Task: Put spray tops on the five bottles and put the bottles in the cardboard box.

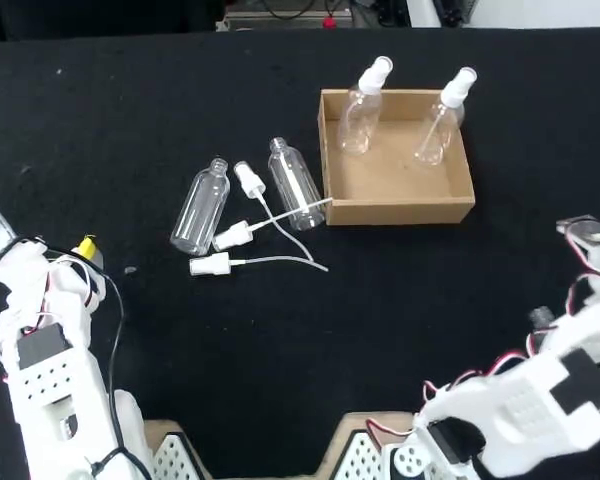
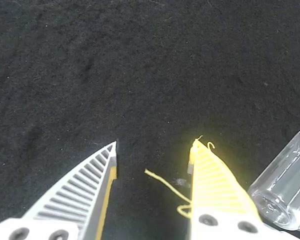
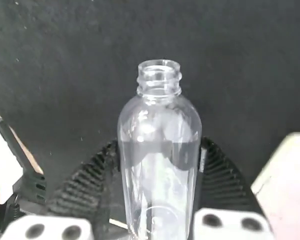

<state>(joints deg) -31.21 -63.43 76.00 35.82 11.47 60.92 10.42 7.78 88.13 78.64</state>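
Observation:
The cardboard box [image 1: 397, 203] lies at the back right of the table, and two capped bottles [image 1: 361, 112] [image 1: 440, 122] lean in it against its far wall. To its left, two open clear bottles [image 1: 200, 206] [image 1: 295, 183] lie on the black cloth with three loose spray tops [image 1: 248, 179] [image 1: 232, 236] [image 1: 210, 265] between and in front of them. My right gripper [image 3: 159, 145] is shut on a third open bottle [image 3: 159, 125], neck pointing away; the arm is at the right edge [image 1: 588, 240]. My left gripper [image 2: 154, 145] is open over bare cloth at front left [image 1: 85, 250], with a bottle's base [image 2: 285, 190] beside its yellow finger.
The spray tops' thin white tubes [image 1: 280, 228] trail across the cloth toward the box. Black cloth [image 1: 430, 290] covers the whole table. The arm bases [image 1: 360, 450] sit at the front edge.

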